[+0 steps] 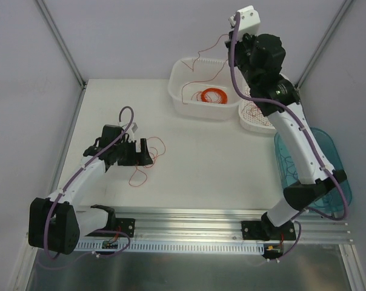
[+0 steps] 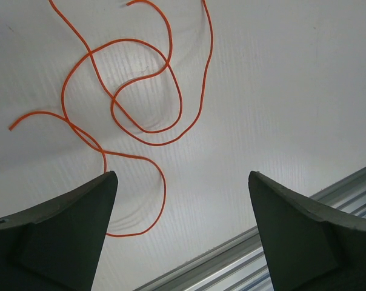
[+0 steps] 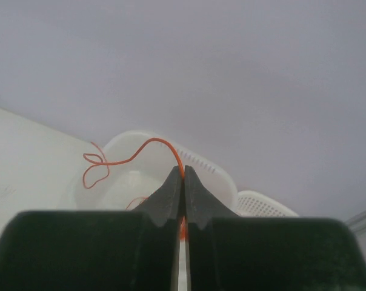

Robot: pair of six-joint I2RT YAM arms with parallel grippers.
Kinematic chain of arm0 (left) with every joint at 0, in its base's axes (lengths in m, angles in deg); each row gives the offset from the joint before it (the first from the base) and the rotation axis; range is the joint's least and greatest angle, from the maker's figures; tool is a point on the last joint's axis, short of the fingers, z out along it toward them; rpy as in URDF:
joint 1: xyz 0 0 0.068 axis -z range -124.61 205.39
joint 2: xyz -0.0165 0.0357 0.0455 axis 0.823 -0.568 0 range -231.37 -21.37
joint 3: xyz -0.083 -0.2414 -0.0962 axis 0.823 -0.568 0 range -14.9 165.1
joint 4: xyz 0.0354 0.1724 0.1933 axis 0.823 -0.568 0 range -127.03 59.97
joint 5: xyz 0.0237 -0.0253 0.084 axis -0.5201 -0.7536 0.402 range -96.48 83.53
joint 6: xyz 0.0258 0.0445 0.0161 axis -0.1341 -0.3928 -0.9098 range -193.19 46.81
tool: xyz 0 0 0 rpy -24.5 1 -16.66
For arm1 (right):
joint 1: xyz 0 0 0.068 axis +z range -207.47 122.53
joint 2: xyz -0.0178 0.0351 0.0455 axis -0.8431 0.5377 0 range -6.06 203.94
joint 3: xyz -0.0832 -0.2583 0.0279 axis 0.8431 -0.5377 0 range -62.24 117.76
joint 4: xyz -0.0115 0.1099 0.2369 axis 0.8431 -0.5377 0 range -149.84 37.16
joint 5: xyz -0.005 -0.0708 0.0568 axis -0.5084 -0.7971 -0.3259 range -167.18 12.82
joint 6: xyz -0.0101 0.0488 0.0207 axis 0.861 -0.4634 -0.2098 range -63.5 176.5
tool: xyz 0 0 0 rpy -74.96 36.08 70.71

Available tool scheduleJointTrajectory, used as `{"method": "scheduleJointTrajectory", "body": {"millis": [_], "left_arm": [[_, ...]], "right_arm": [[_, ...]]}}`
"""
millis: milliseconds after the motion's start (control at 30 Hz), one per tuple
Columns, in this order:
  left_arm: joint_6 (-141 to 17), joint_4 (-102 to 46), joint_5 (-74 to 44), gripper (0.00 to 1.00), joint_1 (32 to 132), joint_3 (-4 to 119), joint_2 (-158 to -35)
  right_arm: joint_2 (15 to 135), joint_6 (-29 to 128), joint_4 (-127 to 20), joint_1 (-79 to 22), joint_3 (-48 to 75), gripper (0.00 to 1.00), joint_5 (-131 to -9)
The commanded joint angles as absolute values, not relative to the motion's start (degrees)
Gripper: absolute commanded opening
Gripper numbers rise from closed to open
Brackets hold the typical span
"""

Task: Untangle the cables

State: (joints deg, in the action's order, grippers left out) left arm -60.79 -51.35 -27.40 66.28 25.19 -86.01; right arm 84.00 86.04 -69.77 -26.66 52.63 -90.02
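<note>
A loose orange-red cable [image 1: 139, 174] lies curled on the white table beside my left gripper [image 1: 148, 153]. In the left wrist view its loops [image 2: 140, 91] spread out ahead of the gripper [image 2: 182, 174], which is open and empty just above the table; one loop runs past the left finger [image 2: 80, 224]. My right gripper [image 1: 231, 36] is raised high over the white basket [image 1: 177, 79]. It is shut on a thin red cable [image 1: 198, 60] that hangs down into the basket. In the right wrist view this cable [image 3: 134, 154] curls out from the closed tips [image 3: 183, 171].
A neat orange ring coil [image 1: 213, 95] lies in the white basket. A round white perforated basket [image 1: 248, 124] with thin wires stands to its right, and a blue basket [image 1: 328, 151] is at the far right. An aluminium rail [image 1: 189, 218] runs along the near edge.
</note>
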Motion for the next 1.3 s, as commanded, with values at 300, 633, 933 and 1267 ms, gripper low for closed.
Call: {"method": "scheduleJointTrajectory", "body": {"millis": [300, 633, 933, 1267], "left_arm": [[-57.8, -51.6, -26.3, 0.99, 66.5, 21.5, -82.5], [-57.0, -51.6, -25.5, 0.99, 66.5, 19.8, -81.5], [-54.7, -51.6, -20.7, 0.99, 66.5, 23.3, -85.2], [-56.6, -51.6, -19.4, 0.94, 69.2, 30.8, -94.1]], "right_arm": [[110.0, 88.4, -50.8, -30.3, 64.7, 0.01, -94.1], [111.2, 85.1, -58.6, -31.2, 56.5, 0.63, -95.3], [95.5, 80.4, -69.4, -27.5, 42.5, 0.93, -86.8], [73.9, 69.5, -76.1, -26.8, 19.3, 1.00, -79.4]]}}
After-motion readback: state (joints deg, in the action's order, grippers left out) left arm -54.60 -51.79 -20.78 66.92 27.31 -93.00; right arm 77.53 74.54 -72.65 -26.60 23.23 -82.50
